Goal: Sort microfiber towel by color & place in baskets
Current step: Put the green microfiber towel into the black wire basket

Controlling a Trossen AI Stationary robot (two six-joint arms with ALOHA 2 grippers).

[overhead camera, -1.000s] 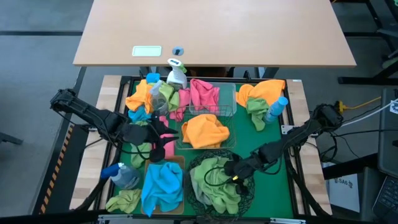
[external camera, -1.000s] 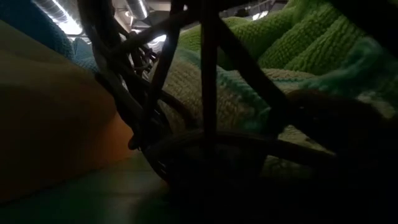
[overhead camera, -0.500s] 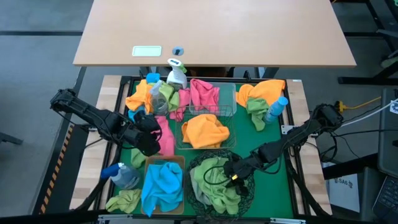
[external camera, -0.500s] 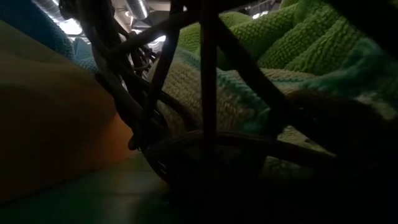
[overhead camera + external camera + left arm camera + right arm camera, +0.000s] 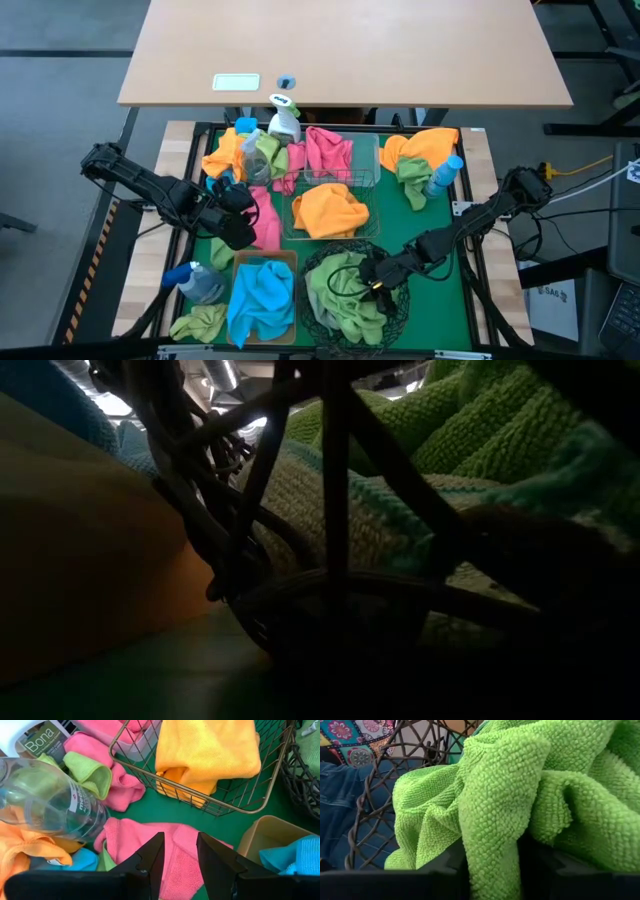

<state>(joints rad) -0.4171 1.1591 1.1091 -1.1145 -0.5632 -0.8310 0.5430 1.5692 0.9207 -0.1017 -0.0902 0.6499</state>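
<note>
Since a second ago, the left gripper has been brought from a spread-out pose at the left centre of the high view to above the pink microfiber towel lying on the green table mat; over the last half second almost nothing more has shifted. This is judged to mean that a pink towel is about to be picked for sorting, while the right arm's drop of a green one is nearly done.

In the left wrist view the left gripper is seen with its two dark fingers spread a small way apart, the pink towel filling the gap between them. Contact with the cloth looks unlikely, and no pinch has been made.

The right gripper, at the lower centre of the high view, is held over the middle of the round black wire-mesh basket. In the right wrist view its fingers are opening around a fold of the lime-green microfiber towel, which is draped inside the basket; it appears to be in the course of being released.

Elsewhere, an orange towel is lying in the pale wire rectangular basket at the centre, a blue towel in the tan rectangular bin at the lower left, and mixed towels remain heaped along the upper edge beside a clear spray bottle.
</note>
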